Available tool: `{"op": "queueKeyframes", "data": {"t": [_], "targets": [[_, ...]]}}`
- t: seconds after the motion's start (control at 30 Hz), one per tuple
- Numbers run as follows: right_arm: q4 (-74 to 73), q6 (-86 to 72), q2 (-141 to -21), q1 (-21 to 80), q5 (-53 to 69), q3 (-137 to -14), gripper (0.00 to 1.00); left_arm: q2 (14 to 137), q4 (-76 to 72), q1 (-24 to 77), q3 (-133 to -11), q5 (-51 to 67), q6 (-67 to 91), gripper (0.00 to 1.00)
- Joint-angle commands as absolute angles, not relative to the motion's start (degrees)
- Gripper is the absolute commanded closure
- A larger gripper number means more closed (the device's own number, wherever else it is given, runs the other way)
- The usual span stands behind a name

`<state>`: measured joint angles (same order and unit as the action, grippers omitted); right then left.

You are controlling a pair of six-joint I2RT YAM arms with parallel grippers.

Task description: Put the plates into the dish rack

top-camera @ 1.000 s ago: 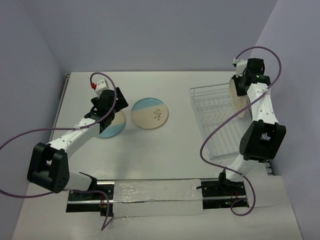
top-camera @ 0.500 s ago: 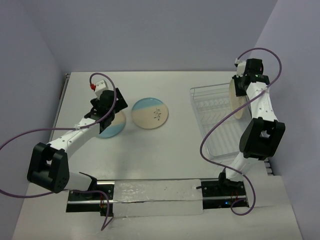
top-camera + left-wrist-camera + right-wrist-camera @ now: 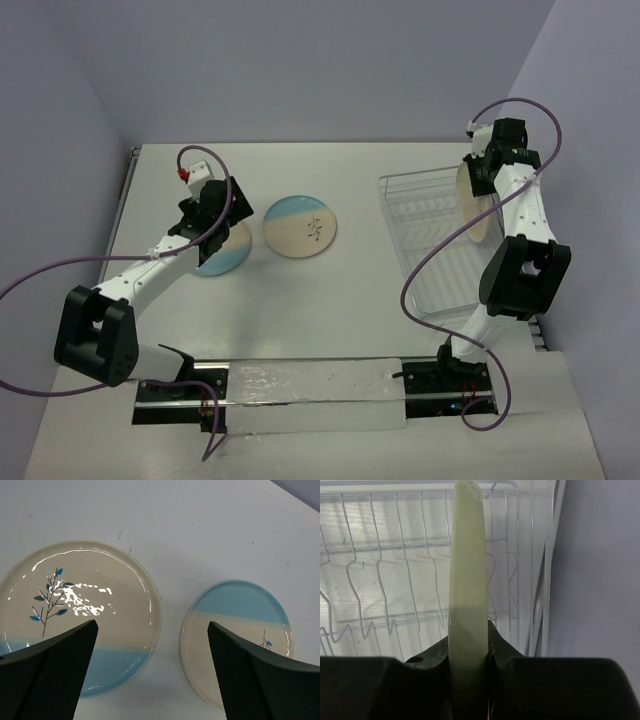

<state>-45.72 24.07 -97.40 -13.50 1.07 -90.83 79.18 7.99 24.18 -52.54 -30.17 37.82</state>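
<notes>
Slightly farther along the dish rack [image 3: 425,275] now, the right gripper [image 3: 468,647] clamps the pale green plate [image 3: 467,555] upright above the tines [image 3: 406,555]. Next it must lower the plate into a slot, and alignment seems roughly right. The left gripper [image 3: 152,630] hangs wide above two blue plates [image 3: 85,605] on the table [image 3: 200,520].

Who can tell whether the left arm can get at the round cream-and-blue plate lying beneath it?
Probably yes: the left arm holds its jaws open well above that plate, which lies flat and uncovered on the white table, apart from its neighbour.

Two blue-and-cream plates [image 3: 300,225], one pale green plate [image 3: 482,218] and one clear dish rack [image 3: 430,265].
</notes>
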Motion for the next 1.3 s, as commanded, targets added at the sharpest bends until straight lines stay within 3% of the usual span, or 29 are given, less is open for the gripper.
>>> {"op": "queueKeyframes", "data": {"t": [0.0,0.37,0.43,0.63,0.67,0.87,1.0,1.27], "targets": [[-45.0,24.7,-96.2,-13.6,3.3,-92.9,0.74,77.9,8.7,23.8,-56.3,-32.1,39.0,0.01],[-46.4,24.3,-97.9,-13.7,1.5,-93.7,0.65,80.0,9.1,23.8,-59.2,-31.7,38.3,0.01],[-46.6,24.0,-97.4,-13.7,1.2,-93.9,0.54,80.1,8.7,23.8,-59.5,-31.1,37.8,0.01],[-46.1,21.0,-93.2,-13.8,1.3,-96.1,0.03,80.8,8.1,23.9,-60.2,-30.1,36.8,0.01],[-45.8,20.1,-92.7,-13.8,1.1,-96.4,0.00,81.0,8.0,23.9,-60.4,-30.0,36.7,0.01],[-41.1,14.5,-87.1,-13.7,-6.1,-97.5,0.00,81.9,7.8,23.9,-61.2,-28.5,35.5,0.01],[-39.9,14.9,-83.3,-12.8,-2.3,-98.2,0.00,82.8,8.6,23.9,-62.0,-26.6,35.7,0.01],[-38.3,12.3,-78.7,5.5,-2.5,-99.3,0.00,82.4,8.7,23.9,-59.0,-21.5,39.4,0.01]]}}
